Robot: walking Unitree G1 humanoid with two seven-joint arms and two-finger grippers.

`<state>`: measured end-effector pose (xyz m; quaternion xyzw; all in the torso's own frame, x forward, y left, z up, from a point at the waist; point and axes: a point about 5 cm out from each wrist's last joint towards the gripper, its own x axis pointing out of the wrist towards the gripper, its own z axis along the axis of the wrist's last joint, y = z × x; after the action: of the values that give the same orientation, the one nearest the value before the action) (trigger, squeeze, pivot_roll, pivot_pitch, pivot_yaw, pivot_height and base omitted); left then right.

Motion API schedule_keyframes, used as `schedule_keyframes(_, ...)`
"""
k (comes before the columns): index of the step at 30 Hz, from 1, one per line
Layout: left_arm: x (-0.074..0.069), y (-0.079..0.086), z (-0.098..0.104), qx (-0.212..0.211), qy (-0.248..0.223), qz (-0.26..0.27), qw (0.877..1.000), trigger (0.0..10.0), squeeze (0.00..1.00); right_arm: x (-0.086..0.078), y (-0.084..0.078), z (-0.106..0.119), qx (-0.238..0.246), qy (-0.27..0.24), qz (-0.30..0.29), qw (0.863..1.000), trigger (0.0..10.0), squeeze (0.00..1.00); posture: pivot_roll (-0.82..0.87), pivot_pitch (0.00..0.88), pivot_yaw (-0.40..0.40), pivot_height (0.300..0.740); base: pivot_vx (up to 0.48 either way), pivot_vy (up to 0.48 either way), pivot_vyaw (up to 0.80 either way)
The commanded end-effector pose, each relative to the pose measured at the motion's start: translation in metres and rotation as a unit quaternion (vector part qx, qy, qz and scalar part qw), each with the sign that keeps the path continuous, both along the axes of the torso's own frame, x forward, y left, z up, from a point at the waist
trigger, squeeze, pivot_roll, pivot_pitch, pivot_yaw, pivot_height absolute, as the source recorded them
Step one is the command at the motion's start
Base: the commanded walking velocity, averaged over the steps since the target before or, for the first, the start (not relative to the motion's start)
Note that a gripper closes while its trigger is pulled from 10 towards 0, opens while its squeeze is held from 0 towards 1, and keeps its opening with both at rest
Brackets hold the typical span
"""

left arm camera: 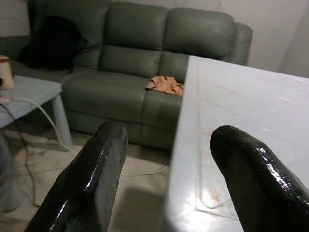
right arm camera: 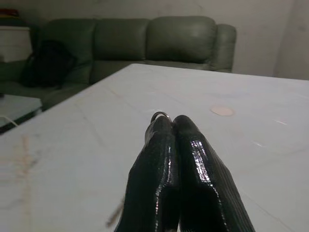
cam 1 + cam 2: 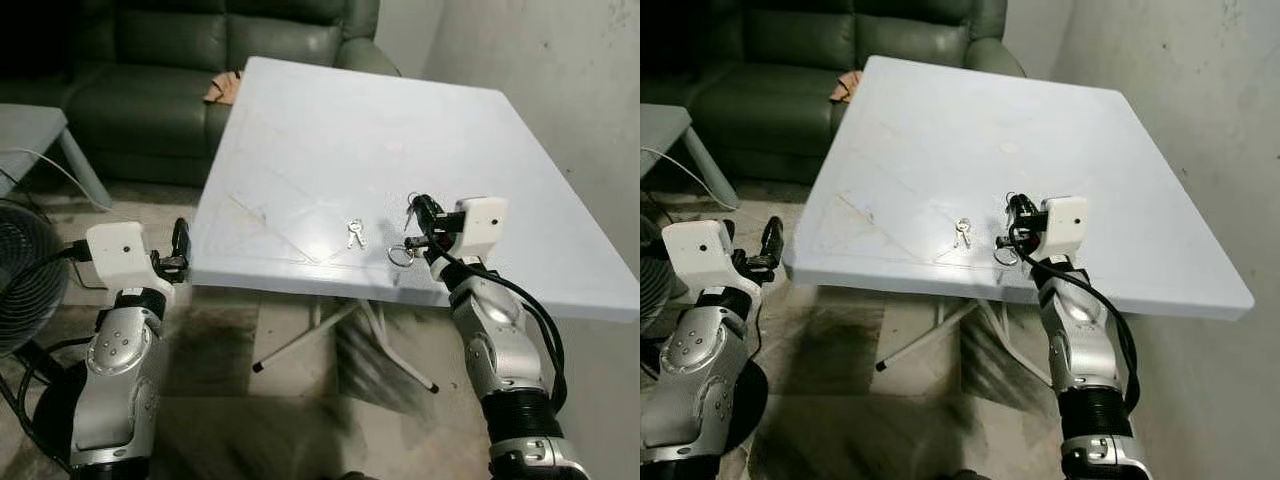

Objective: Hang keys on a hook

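A small bunch of silver keys lies on the white table near its front edge. Just right of them my right gripper hovers low over the tabletop, shut on a key ring that hangs below its fingers. In the right wrist view the two black fingers are pressed together, with a bit of the metal ring peeking out at the tips. My left gripper is open with nothing in it, held just off the table's front left corner, a little higher than the edge.
A dark green sofa with an orange cloth on its seat stands behind the table. A black fan and a grey side table are on the left. A bare wall runs along the right.
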<state>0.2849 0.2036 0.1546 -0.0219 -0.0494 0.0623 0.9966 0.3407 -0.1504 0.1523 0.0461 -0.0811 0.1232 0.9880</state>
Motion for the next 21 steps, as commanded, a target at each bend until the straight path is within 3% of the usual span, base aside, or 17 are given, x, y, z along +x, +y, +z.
schedule_keyframes(1,0.004,0.002,0.000,-0.001,0.003,0.002,1.000,10.0,0.00,0.000,-0.001,0.002,-0.006,-0.001,-0.009,1.000,10.0,0.00,-0.07,0.000,-0.072,0.724,0.000,0.000,0.00)
schedule_keyframes(5,0.005,0.004,0.001,-0.011,-0.001,-0.004,1.000,10.0,0.00,0.000,0.001,0.002,-0.011,0.001,-0.011,1.000,10.0,0.00,-0.07,0.000,-0.070,0.724,0.000,0.000,0.00)
schedule_keyframes(9,0.007,0.006,0.001,-0.007,0.003,0.003,1.000,10.0,0.00,0.002,0.002,0.003,-0.008,0.003,-0.014,1.000,10.0,0.00,-0.07,0.000,-0.068,0.724,0.000,0.000,-0.77)
schedule_keyframes(17,0.016,0.011,0.009,0.043,-0.012,0.007,0.999,10.0,0.00,0.004,0.015,0.002,-0.026,0.000,0.002,1.000,10.0,0.00,-0.08,0.000,-0.049,0.724,0.000,0.000,-0.78)
schedule_keyframes(21,0.020,0.008,0.009,0.035,-0.011,-0.004,0.999,10.0,0.00,0.004,0.018,0.001,-0.026,-0.001,0.002,1.000,10.0,0.00,-0.08,0.000,-0.047,0.724,0.000,0.000,-0.78)
